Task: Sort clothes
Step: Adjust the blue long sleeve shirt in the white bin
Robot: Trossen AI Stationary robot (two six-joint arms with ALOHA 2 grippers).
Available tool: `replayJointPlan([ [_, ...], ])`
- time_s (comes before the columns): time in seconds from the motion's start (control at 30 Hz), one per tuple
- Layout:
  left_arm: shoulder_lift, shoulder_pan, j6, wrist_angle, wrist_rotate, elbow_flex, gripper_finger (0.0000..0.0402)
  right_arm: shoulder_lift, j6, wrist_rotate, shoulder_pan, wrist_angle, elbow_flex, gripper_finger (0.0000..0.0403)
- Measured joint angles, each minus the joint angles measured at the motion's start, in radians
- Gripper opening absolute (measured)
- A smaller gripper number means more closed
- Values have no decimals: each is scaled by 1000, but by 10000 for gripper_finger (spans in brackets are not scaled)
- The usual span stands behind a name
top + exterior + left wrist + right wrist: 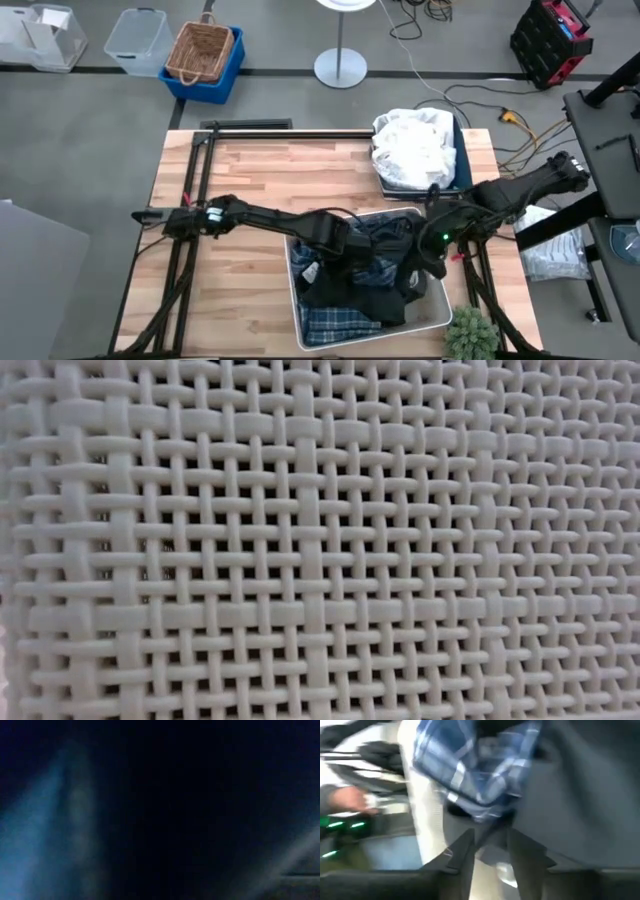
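A white woven bin stands at the table's near middle, and its wall fills the low view. It holds a pile of dark clothes and a blue-and-white plaid garment. My left gripper is sunk among the dark clothes, and its wrist view is dark. My right gripper reaches into the bin from the right. Its fingers stand a little apart at dark cloth just below the plaid garment, with a dark grey garment beside it. I cannot tell whether they touch the cloth.
A navy bin at the table's far right holds white clothes. A small green plant stands at the near right edge. Bare wood lies left of the white bin. On the floor beyond are a blue crate with a wicker basket and a lamp base.
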Motion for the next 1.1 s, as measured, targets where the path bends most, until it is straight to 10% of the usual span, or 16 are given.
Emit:
replayJointPlan([
  [0.33, 61, 59, 264, -65, 21, -17, 0, 15, -86, 365, 7, -420, 151, 158],
  [0.57, 33, 112, 381, -119, 41, -26, 0, 8, -65, 411, 7, -447, 149, 160],
  [0.83, -78, 102, 235, -77, 87, 6, 6, -37, -76, 411, 7, -485, 152, 138],
  [1.1, -163, 51, -53, -67, -32, 7, 102, -87, -171, 417, -37, -509, 239, 146],
])
